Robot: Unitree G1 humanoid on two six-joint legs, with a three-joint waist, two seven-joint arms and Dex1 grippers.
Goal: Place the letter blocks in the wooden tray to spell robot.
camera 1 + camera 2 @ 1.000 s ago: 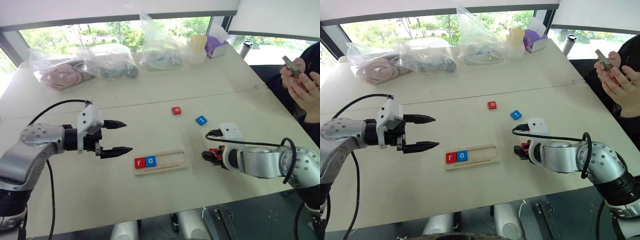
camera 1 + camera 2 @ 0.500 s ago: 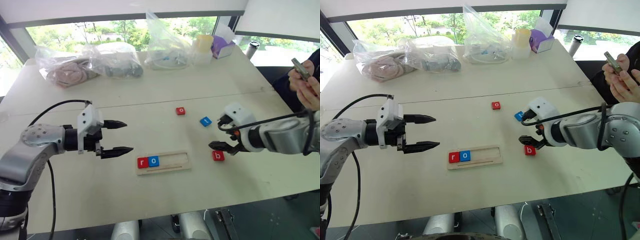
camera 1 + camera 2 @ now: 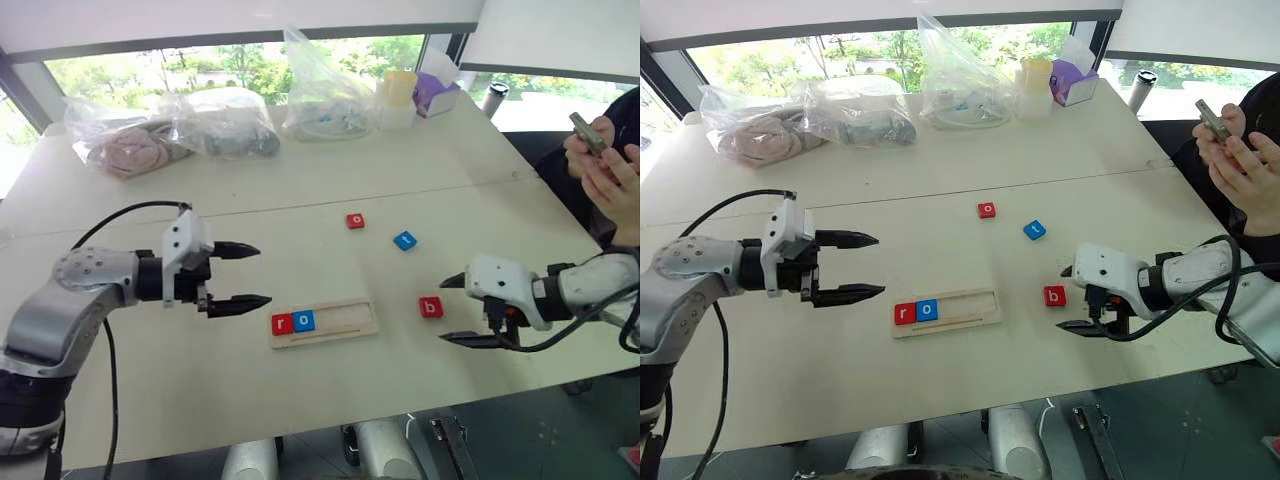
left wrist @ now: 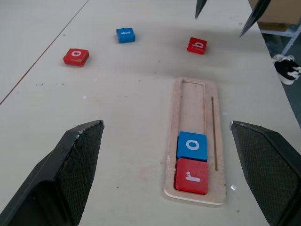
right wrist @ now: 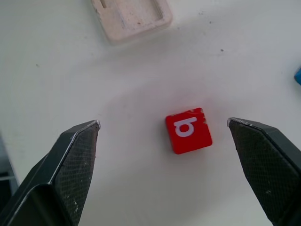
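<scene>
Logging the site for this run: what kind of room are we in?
Probably an office or lab room: a big pale table by wide windows with trees outside, bagged supplies at the far edge, and a seated person using a phone.

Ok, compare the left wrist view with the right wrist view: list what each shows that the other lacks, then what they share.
Left wrist view alone: the red r block and blue o block seated side by side at one end of the wooden tray, the loose red o block, and the tips of the right gripper, open. Right wrist view alone: nothing distinct. Shared: the red b block lying on the table, an end of the tray, and the blue t block, cut off at the picture's edge in the right wrist view.
</scene>
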